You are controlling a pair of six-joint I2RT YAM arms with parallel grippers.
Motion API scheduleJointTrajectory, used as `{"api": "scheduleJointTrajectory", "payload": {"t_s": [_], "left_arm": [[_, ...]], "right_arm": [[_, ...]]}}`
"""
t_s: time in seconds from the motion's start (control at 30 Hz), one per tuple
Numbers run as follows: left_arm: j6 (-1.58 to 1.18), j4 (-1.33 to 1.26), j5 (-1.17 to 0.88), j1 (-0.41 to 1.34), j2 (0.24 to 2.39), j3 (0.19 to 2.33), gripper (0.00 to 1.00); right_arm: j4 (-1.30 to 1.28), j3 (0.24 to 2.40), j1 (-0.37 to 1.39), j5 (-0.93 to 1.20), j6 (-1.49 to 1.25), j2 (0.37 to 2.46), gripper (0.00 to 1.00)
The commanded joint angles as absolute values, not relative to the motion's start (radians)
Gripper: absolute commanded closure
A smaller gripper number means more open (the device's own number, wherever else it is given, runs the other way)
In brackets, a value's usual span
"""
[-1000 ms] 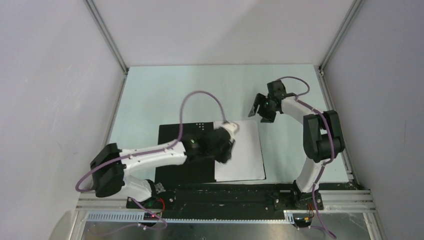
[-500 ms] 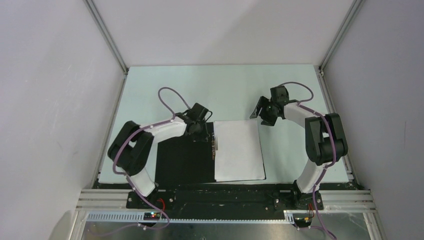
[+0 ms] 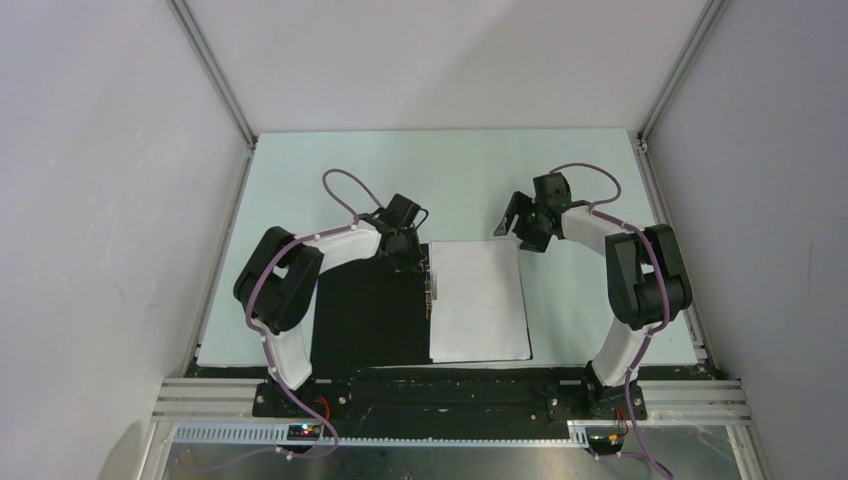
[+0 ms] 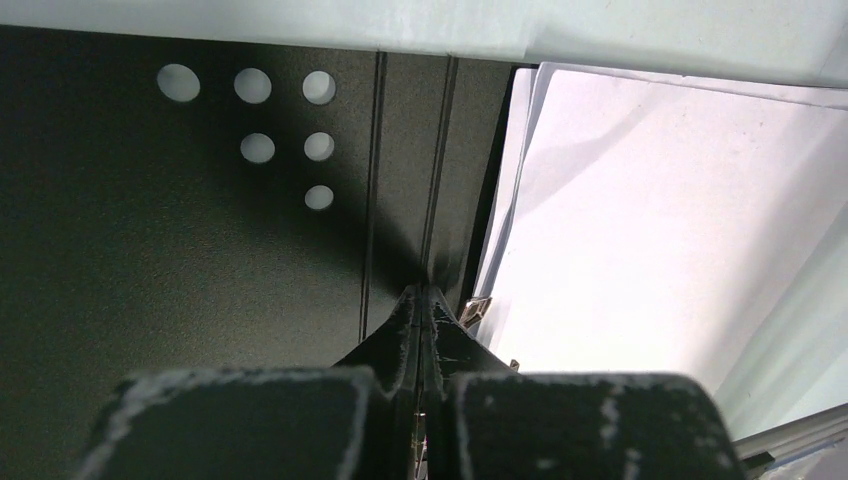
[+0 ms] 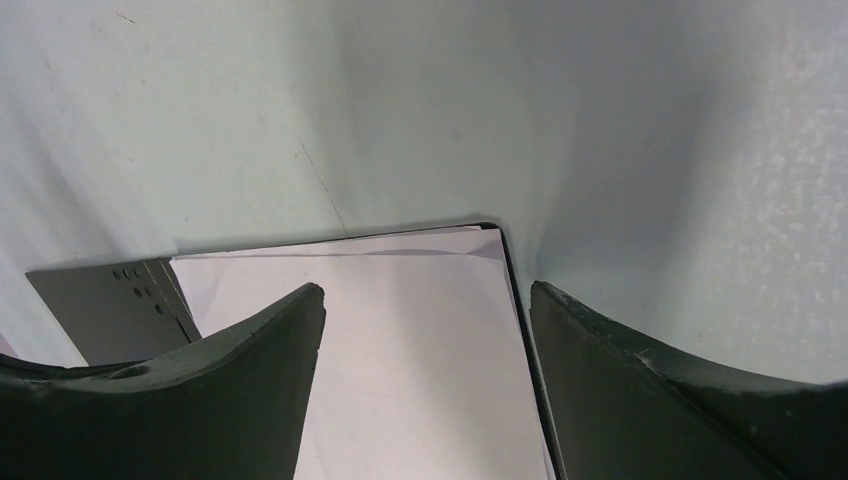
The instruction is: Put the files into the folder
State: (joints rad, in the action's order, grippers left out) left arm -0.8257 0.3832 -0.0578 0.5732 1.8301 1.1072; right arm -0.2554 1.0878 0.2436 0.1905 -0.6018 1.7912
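Note:
The folder lies open on the table, black inside up, with the files as a stack of white sheets on its right half. My left gripper is shut with nothing between its jaws, its tip low over the spine at the far end, next to the metal clip. The sheets lie to its right and the black cover with punched holes to its left. My right gripper hovers open above the far right corner of the sheets, holding nothing.
The pale green table is boxed in by white walls and aluminium posts. A metal rail with both arm bases runs along the near edge. The folder's black rim shows just past the sheets.
My left arm has lifted off the sheets and swung back to the far end of the spine, its gripper closing on the way. The right gripper has barely shifted.

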Motion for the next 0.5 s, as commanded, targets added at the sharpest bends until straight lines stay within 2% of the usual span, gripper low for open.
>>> {"api": "scheduleJointTrajectory", "payload": {"t_s": [0.0,0.47], "left_arm": [[-0.839,0.379,-0.055,0.568,1.853,1.123,1.0],[-0.827,0.38,-0.063,0.561,1.851,1.122,1.0]], "right_arm": [[-0.229,1.087,0.243,0.179,-0.592,1.786,0.2],[-0.195,1.092,0.268,0.197,-0.607,1.83,0.18]]}}
